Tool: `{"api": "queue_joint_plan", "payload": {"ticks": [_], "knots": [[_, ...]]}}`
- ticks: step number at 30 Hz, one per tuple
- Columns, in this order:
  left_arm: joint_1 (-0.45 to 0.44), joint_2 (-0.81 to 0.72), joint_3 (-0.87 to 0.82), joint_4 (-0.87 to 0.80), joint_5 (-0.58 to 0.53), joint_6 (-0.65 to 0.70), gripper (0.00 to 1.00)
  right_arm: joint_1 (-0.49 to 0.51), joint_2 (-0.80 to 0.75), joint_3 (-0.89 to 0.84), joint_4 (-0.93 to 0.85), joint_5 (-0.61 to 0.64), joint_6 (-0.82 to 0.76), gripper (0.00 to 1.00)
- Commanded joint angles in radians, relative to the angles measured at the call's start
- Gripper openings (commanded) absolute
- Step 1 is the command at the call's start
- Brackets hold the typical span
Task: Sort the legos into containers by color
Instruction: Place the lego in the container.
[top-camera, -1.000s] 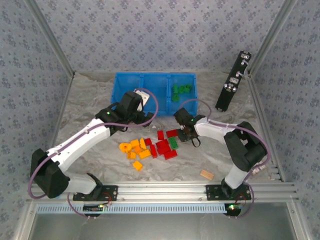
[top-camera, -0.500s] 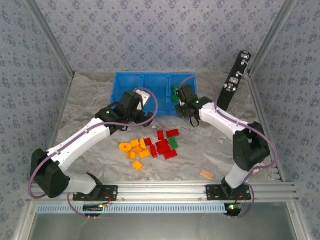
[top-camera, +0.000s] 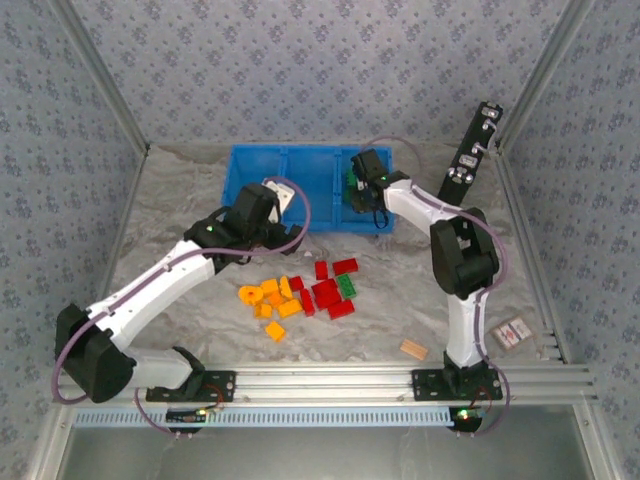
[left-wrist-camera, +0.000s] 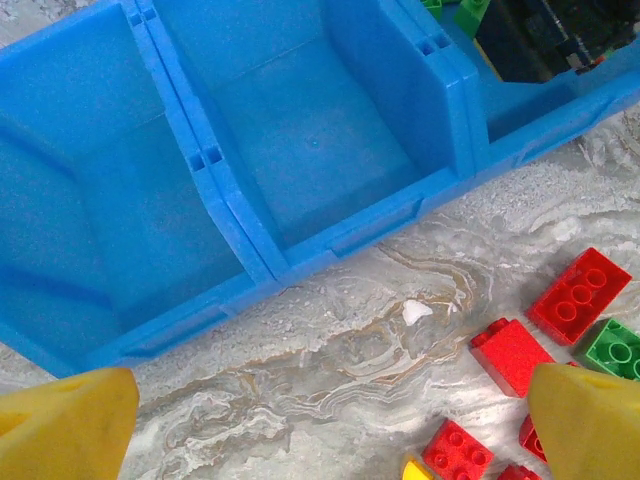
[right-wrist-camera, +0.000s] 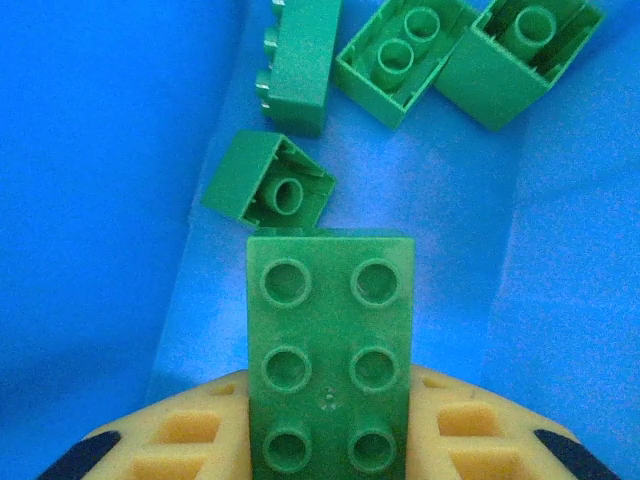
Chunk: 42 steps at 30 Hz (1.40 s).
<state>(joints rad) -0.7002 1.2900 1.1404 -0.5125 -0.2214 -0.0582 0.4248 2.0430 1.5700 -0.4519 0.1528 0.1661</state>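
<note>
Transit done: within the last second the right gripper (top-camera: 362, 187) was carried from the pile edge to above the right compartment of the blue tray (top-camera: 240, 152). Green brick (right-wrist-camera: 330, 350) is pinched between its fingers, studs to camera, held over four loose greens (right-wrist-camera: 400, 60) already lying in that compartment; release is judged the next step, not yet done. Left gripper (left-wrist-camera: 330, 430) was barely shifted and is parked just short of the tray's near wall, fingers spread, nothing held. Red bricks (top-camera: 325, 293), orange-yellow bricks (top-camera: 270, 298) and a second green brick (top-camera: 346, 285) are left on the worktop (top-camera: 170, 190), so sorting is judged early-stage.
</note>
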Motion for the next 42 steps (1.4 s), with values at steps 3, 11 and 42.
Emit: {"api": "queue_joint_plan", "payload": {"ticks": [3, 11, 42], "knots": [[0.005, -0.05, -0.016, 0.019, -0.011, -0.012, 1.0, -0.04, 0.029, 0.012, -0.03, -0.006, -0.016, 0.28], [0.005, -0.02, -0.012, 0.041, 0.01, -0.032, 1.0, -0.055, -0.008, -0.057, -0.061, 0.028, -0.052, 0.3], [0.004, 0.006, 0.004, 0.044, 0.038, -0.056, 1.0, -0.007, -0.245, -0.087, -0.183, -0.016, -0.057, 0.42]]}}
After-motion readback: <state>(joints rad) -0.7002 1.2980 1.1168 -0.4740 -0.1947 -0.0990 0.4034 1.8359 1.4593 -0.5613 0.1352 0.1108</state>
